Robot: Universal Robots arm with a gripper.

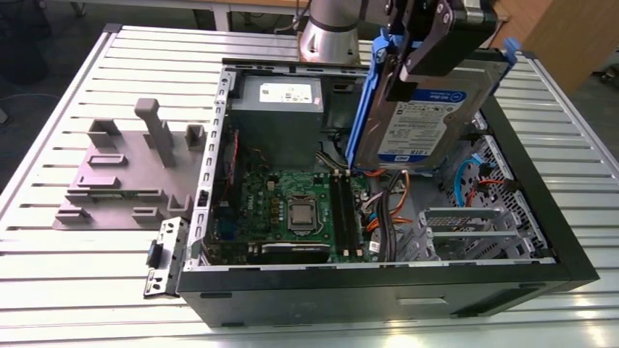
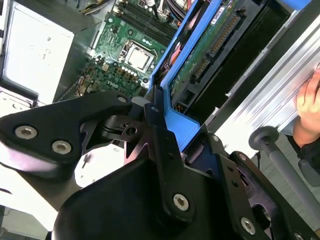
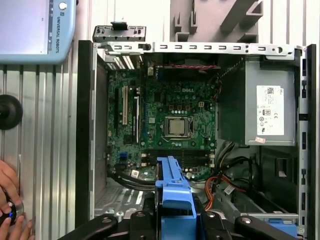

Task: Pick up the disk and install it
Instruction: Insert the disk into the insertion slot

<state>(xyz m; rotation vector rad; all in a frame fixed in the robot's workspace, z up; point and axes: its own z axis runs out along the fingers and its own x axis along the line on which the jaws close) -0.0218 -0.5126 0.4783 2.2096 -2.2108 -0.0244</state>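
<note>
gripper (image 1: 418, 69) clamped on disk (image 1: 440, 119), tilted above open case (image 1: 387, 290), at one o'clock from motherboard (image 1: 290, 210) in the exterior view. silver body, blue rails, white-and-blue label; white sticker on power supply (image 1: 275, 119).

Slatted metal table (image 1: 87, 290), wooden panel (image 1: 566, 36)

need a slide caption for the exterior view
Gripper holds the hard drive tilted above the open computer case, motherboard and power supply exposed.
</note>
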